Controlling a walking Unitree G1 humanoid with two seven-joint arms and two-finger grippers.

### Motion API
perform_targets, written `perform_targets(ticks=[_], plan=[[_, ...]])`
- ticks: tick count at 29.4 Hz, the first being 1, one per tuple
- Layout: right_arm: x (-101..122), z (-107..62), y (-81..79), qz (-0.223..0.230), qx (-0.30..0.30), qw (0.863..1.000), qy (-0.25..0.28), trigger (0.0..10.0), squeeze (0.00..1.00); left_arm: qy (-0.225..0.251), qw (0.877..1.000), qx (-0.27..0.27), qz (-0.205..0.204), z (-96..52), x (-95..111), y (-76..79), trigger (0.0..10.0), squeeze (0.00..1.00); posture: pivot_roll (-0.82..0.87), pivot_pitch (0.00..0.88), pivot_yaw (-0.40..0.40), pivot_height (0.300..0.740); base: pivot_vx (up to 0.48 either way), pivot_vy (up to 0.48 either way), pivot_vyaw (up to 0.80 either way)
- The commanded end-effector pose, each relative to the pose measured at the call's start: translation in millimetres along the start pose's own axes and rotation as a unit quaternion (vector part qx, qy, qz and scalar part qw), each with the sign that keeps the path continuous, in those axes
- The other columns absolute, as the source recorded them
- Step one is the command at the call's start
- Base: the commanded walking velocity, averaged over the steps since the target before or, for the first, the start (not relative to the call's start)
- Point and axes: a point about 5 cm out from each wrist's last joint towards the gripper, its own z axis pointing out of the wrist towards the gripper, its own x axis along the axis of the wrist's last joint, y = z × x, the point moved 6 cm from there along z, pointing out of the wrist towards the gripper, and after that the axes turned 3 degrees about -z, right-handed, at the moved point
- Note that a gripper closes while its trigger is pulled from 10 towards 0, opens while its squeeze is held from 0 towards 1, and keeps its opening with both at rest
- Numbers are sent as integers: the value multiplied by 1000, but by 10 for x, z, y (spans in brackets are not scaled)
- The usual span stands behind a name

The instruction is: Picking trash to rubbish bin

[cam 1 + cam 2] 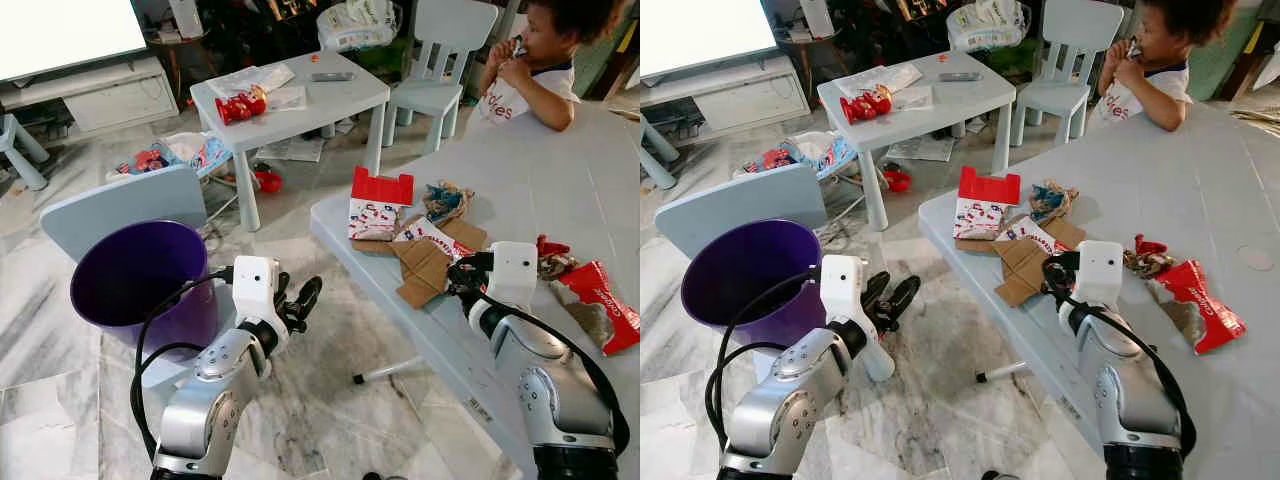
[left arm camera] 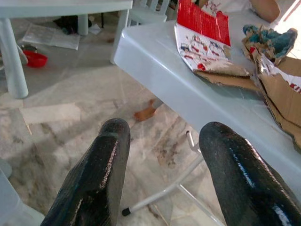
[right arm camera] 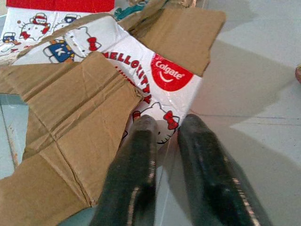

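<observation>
Your right gripper sits nearly closed, empty, tips at the edge of the flattened toothpaste carton on the grey table, while your left gripper hangs spread over the floor just beside the purple bin.

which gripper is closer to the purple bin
Left. The left gripper hovers over the floor just beside the purple bin; the right gripper is over on the table at the flattened cardboard box.
</observation>
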Motion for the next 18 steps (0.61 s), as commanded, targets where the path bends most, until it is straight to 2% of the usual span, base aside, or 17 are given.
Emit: perform_targets(ticks=[1,12,18], plan=[[18,-33,43,1,-5,1000,4,0,0,11,1000,6,7,8,60,-16,10000,0,3,115,-11,740,0,0,0],[236,-130,216,-8,-27,998,48,0,0,50,998,30,2,32,216,-89,10000,0,-7,113,-9,740,0,0,0],[335,-184,216,-20,-24,997,67,0,0,63,997,46,3,37,266,-155,10000,0,-13,110,-7,740,0,0,0]])
